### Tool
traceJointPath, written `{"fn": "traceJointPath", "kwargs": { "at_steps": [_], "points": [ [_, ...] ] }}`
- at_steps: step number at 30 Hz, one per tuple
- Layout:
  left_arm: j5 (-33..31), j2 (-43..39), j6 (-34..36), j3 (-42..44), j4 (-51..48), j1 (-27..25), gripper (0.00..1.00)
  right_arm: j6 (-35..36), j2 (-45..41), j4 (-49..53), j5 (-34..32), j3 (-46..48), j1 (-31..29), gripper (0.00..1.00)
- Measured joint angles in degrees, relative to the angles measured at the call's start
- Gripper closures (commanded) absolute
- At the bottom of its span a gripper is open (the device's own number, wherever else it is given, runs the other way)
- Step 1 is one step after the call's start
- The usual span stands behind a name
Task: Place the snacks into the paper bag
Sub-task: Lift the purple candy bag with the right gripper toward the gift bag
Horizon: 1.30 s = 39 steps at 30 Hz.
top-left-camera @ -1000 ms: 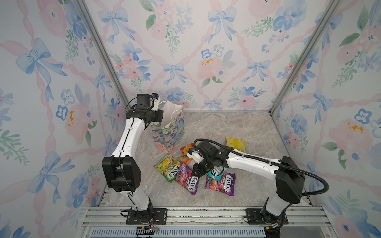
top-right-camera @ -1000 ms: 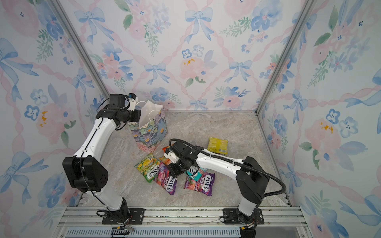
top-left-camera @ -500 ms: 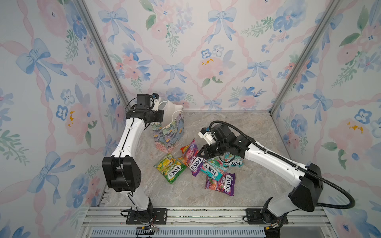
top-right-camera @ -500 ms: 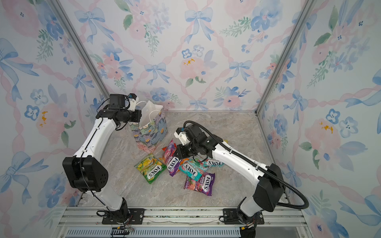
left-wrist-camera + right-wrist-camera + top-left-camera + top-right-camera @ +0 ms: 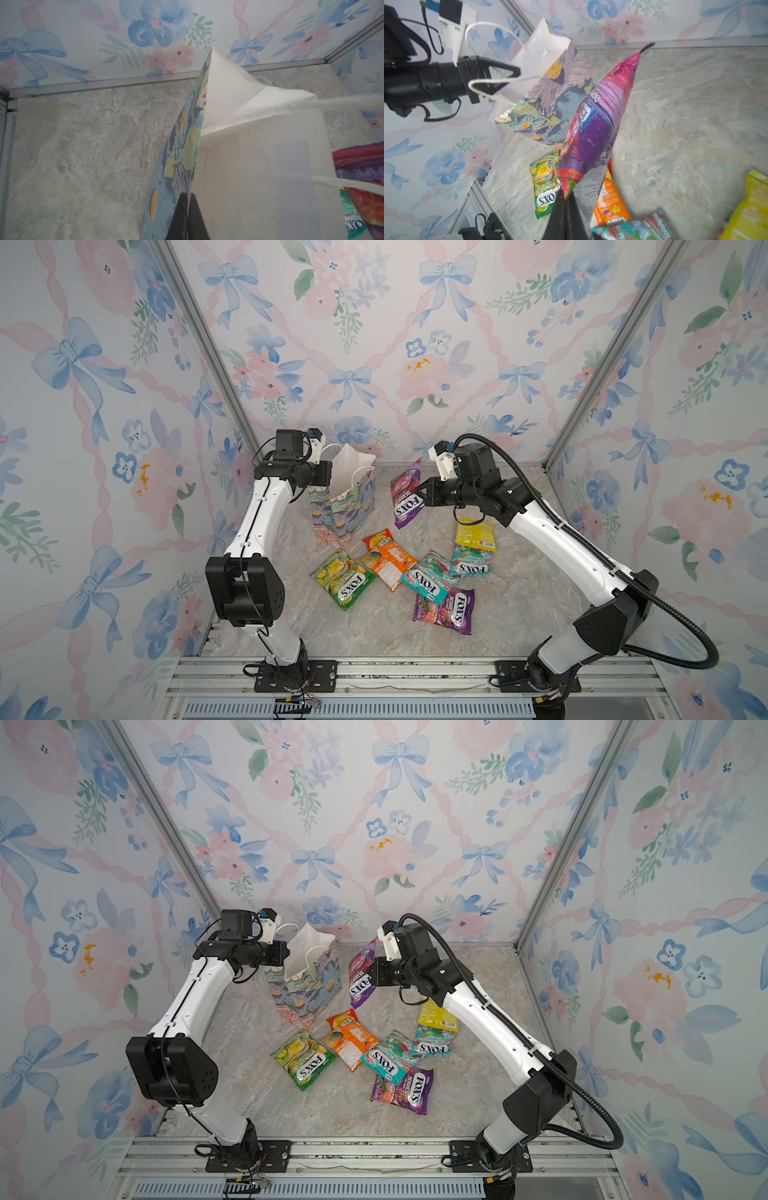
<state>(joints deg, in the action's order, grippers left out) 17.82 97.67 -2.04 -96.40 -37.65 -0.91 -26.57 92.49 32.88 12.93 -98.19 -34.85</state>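
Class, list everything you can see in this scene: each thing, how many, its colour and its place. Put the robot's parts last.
Paper bag: 1, pastel floral, white inside; upright, back left of table.
Purple packets: 2; one in the air right of the bag, one flat at the front.
Teal packets: 2; flat, centre and centre-right.
Green packet: 1; flat, in front of the bag.
Orange packet: 1; flat, between green and teal.
Red packet: 1; flat, just behind the orange.
Yellow bag: 1; flat, right, behind the teal.
Table: 1, grey-beige marble.
Walls: 3, floral.
Left gripper: black, shut on the bag's rim.
Right gripper: black, shut on the raised purple packet.
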Motion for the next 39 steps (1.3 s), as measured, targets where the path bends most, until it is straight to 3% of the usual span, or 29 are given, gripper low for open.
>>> {"fn": "traceJointPath", "kwargs": {
  "at_steps": [10, 24, 39],
  "points": [
    [2.25, 0.00, -2.71, -0.04, 0.00, 0.00, 1.00, 2.84, 9.94, 1.92, -5.05, -17.59, 2.58, 1.00],
    [2.84, 0.00, -4.26, -0.07, 0.00, 0.00, 1.00, 3.87, 30.88, 6.69, -8.55, -53.27, 1.31, 1.00],
    [3.30, 0.00, -4.68, -0.09, 0.02, 0.00, 1.00, 3.58, 37.42, 1.33, -11.98, -55.01, -5.97, 1.00]
  ]
}}
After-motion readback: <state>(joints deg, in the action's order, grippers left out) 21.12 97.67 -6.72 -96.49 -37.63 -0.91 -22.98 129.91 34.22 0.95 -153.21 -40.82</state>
